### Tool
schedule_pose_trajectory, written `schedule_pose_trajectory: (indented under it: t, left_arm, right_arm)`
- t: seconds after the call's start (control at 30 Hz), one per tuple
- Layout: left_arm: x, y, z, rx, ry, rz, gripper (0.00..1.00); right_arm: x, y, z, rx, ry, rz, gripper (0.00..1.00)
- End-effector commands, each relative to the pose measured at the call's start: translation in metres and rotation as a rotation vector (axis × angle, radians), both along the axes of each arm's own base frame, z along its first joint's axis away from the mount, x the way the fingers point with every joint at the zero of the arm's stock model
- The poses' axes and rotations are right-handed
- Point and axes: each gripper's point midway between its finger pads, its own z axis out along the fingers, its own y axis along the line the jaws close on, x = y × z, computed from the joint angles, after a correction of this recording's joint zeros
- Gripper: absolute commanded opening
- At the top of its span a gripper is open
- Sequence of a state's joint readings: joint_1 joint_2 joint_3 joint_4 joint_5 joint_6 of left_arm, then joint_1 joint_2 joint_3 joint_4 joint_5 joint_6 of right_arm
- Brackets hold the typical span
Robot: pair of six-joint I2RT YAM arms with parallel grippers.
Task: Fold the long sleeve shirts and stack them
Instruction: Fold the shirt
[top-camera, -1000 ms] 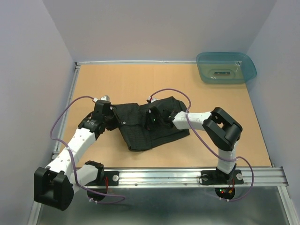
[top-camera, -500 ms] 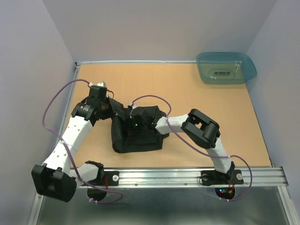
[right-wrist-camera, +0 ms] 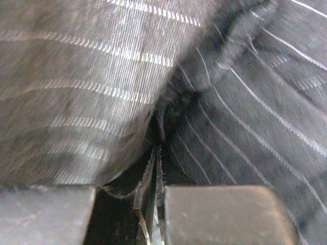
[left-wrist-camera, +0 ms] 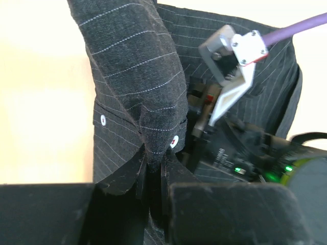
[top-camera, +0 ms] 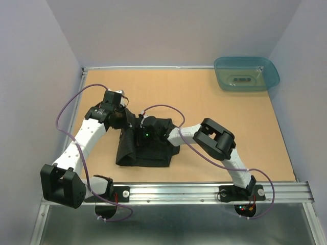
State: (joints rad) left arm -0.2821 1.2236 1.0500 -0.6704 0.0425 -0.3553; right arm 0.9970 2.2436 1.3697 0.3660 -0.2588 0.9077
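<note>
Shirt (top-camera: 148, 153) drawn leftward, toward table (top-camera: 230, 112) edge.

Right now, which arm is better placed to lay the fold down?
Left, probably: the left fingers hold a raised fold of the shirt at its far left corner, free to swing; the right fingers sit low, buried in cloth.

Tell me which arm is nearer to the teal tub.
Right. The right arm bends on the right side, where the teal tub stands; the left arm runs along the left side, beyond the black shirt.
</note>
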Motion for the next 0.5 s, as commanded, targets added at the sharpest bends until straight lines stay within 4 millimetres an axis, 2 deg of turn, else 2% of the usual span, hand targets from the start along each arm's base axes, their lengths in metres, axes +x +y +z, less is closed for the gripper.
schedule_pose_trajectory:
  t: [0.0, 0.03, 0.13, 0.17, 0.2, 0.23, 0.27, 0.47]
  left_arm:
    - [0.005, 0.000, 0.021, 0.031, -0.080, -0.078, 0.00]
    - [0.005, 0.001, 0.021, 0.040, -0.082, -0.091, 0.00]
    - [0.006, 0.000, 0.020, 0.049, -0.080, -0.112, 0.00]
    - [0.006, -0.002, 0.020, 0.047, -0.079, -0.123, 0.00]
    - [0.006, -0.004, 0.018, 0.044, -0.074, -0.134, 0.00]
    - [0.006, -0.006, 0.017, 0.041, -0.074, -0.147, 0.00]
    - [0.005, -0.009, 0.015, 0.036, -0.064, -0.164, 0.00]
    - [0.006, -0.023, 0.014, 0.015, -0.056, -0.219, 0.00]
  right_arm:
    - [-0.002, -0.023, 0.027, -0.050, -0.085, -0.018, 0.12]
    - [-0.003, -0.037, 0.034, -0.067, -0.099, -0.046, 0.14]
    - [-0.004, -0.064, 0.037, -0.129, -0.118, -0.079, 0.22]
    - [0.001, -0.074, 0.048, -0.134, -0.143, -0.101, 0.23]
    - [-0.004, -0.090, 0.036, -0.180, -0.121, -0.106, 0.24]
    - [0.002, -0.101, 0.037, -0.188, -0.111, -0.126, 0.25]
    - [-0.002, -0.114, 0.036, -0.200, -0.098, -0.134, 0.26]
    - [0.004, -0.156, 0.029, -0.224, -0.045, -0.205, 0.26]
